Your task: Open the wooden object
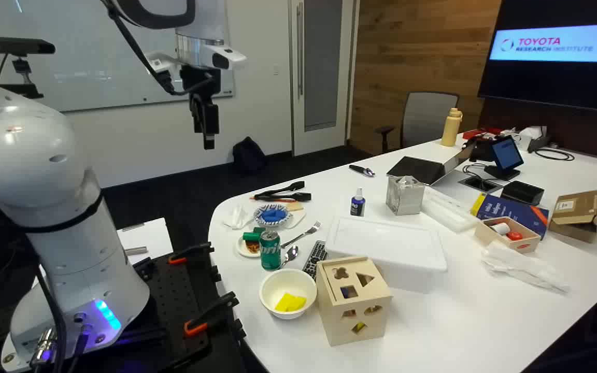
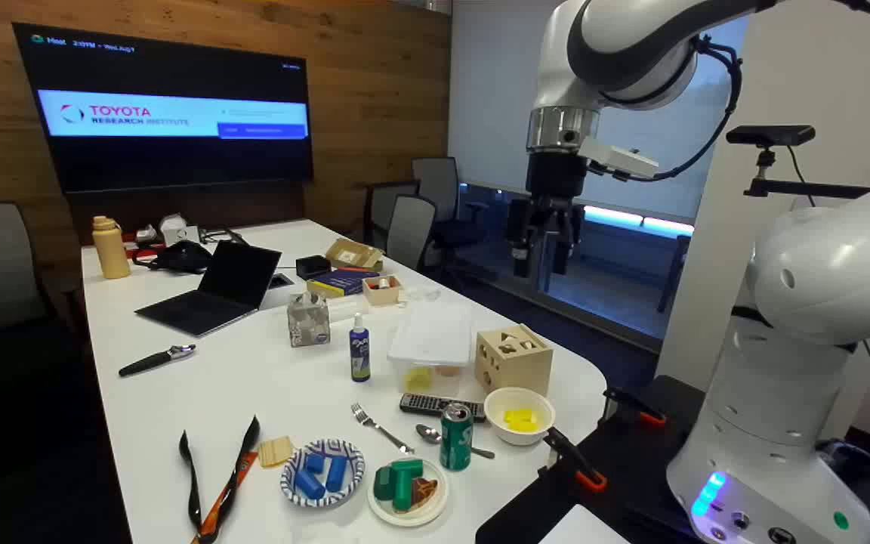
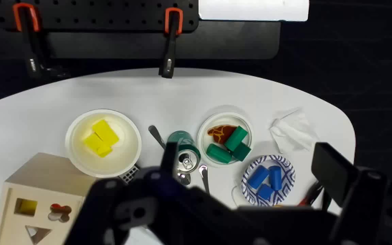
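In a meeting room, a white table [image 2: 276, 385] is laid out. Above it the gripper [image 2: 541, 261] is held high, its fingers [image 3: 332, 170] spread wide with nothing gripped, presumably ready for a descent. Below the gripper, green blocks [image 3: 235, 138] on a plate [image 3: 201, 141] and blue blocks [image 3: 258, 177] in a patterned bowl [image 3: 288, 177] are kept apart, apparently sorted by colour. Farther off, to one side of the gripper, the wooden box [image 1: 359, 304] is set with its lid [image 1: 373, 292] uppermost, seemingly on: pale, smooth, pierced with clover, triangle and square holes.
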